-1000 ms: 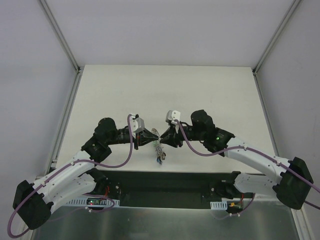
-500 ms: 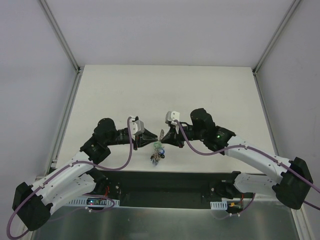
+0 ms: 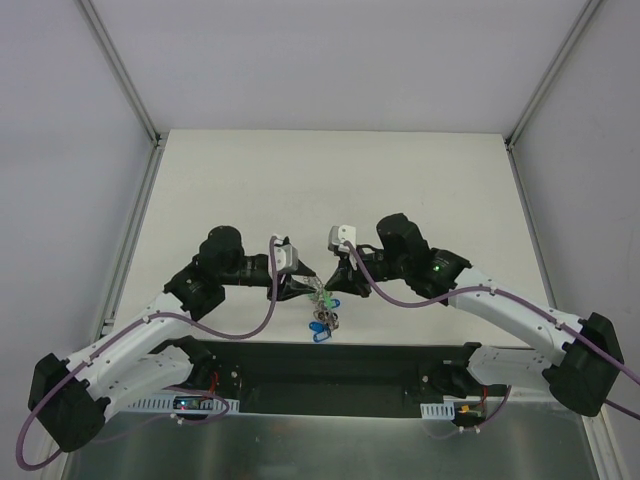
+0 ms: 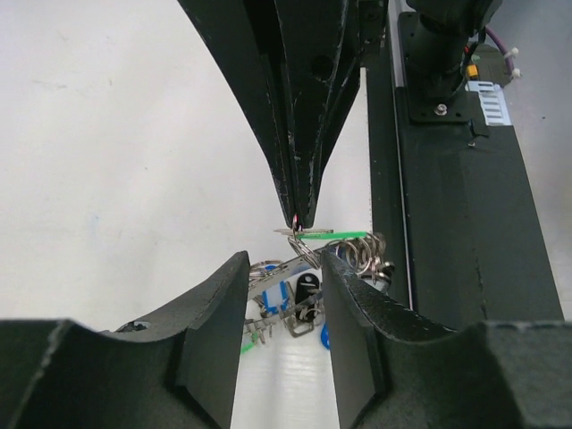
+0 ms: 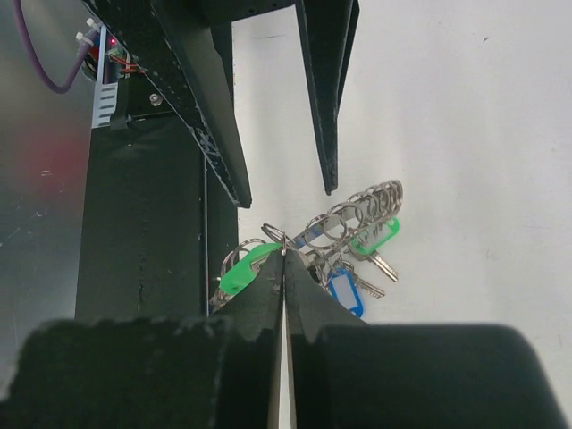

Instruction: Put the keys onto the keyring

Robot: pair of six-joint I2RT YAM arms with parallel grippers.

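The keyring shows as a row of silver split rings with the keys and their green, blue and black tags bunched on it. The bunch hangs by the table's near edge. My right gripper is shut on one small silver ring of the bunch; its tips also show in the left wrist view. My left gripper is open, its fingers either side of the bunch. In the top view the left gripper faces the right gripper closely.
The black mounting rail runs along the table's near edge just below the bunch. The white tabletop stretches behind both arms, bounded by metal frame posts at the sides.
My left gripper has opened. The key bunch has dropped lower and fanned out toward the near edge. The right gripper has closed.
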